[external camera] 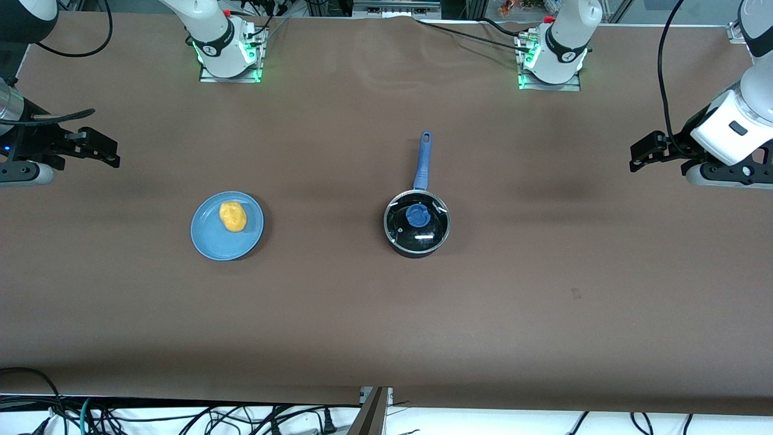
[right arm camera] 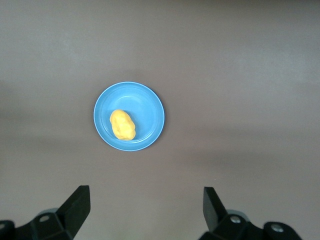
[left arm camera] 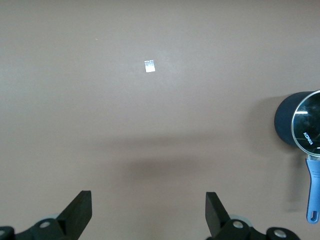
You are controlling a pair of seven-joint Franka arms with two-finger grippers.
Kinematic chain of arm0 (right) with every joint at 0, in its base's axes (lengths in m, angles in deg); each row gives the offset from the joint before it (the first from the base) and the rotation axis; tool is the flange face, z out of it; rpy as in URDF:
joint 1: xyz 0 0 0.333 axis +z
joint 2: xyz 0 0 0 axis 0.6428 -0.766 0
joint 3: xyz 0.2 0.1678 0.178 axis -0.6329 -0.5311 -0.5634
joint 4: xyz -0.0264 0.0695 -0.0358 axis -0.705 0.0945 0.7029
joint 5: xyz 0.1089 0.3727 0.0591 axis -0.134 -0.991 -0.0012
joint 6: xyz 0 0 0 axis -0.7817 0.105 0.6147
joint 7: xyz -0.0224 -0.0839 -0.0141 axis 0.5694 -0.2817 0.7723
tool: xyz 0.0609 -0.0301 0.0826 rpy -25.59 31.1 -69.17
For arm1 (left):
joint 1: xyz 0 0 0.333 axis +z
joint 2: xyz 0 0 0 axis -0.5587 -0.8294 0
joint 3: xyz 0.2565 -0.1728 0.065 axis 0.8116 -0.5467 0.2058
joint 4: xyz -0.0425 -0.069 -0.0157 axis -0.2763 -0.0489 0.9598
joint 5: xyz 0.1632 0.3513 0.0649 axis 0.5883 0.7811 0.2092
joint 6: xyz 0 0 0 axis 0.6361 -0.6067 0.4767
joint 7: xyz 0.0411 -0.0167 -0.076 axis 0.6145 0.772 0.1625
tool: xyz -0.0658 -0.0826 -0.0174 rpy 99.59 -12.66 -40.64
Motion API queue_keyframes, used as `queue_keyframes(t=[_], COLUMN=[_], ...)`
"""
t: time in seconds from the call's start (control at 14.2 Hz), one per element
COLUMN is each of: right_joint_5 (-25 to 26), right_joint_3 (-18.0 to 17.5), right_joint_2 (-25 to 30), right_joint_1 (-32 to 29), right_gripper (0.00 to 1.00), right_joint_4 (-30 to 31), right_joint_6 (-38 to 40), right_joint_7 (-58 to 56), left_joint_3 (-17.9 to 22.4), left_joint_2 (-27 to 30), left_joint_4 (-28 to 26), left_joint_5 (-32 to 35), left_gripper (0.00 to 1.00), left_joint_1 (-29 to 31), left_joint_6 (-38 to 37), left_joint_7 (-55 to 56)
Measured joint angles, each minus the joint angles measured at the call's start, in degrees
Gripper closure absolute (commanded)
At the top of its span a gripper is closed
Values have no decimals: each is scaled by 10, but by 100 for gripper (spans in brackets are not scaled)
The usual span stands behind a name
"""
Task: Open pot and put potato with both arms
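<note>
The black pot [external camera: 416, 241] stands mid-table with its glass lid on and the lid's blue knob [external camera: 418, 215] on top. Its blue handle [external camera: 423, 160] points away from the front camera. The yellow-orange potato [external camera: 232, 216] lies on a light-blue plate [external camera: 208, 241] toward the right arm's end. My left gripper [external camera: 641, 154] hovers open and empty over the left arm's end; its wrist view shows the pot [left arm camera: 286, 125] at the edge, past the open gripper [left arm camera: 148, 210]. My right gripper [external camera: 110, 151] hovers open and empty over the right arm's end; its wrist view shows the potato [right arm camera: 122, 124] on the plate [right arm camera: 150, 102], past the open gripper [right arm camera: 146, 207].
The brown table [external camera: 386, 314] carries a small pale mark [external camera: 575, 293], seen as a white tag [left arm camera: 149, 66] in the left wrist view. Both arm bases [external camera: 226, 51] stand along the table's edge farthest from the front camera. Cables [external camera: 181, 417] hang below the nearest edge.
</note>
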Motion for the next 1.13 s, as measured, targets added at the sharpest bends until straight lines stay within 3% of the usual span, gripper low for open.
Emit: queue_keyframes(t=[0.63,1.13], right_joint_5=[0,0], right_joint_3=[0,2], right_joint_2=[0,0], right_joint_1=[0,-2], right_gripper=[0,0], right_joint_4=[0,0], right_joint_6=[0,0], right_joint_7=[0,0], left_joint_3=[-1,-5], left_joint_2=[-2,-32], left_joint_4=[0,-4], left_joint_5=[0,0], left_gripper=[0,0], left_joint_1=[2,-4], left_joint_6=[-9,-77], left_joint_7=[-1,-2])
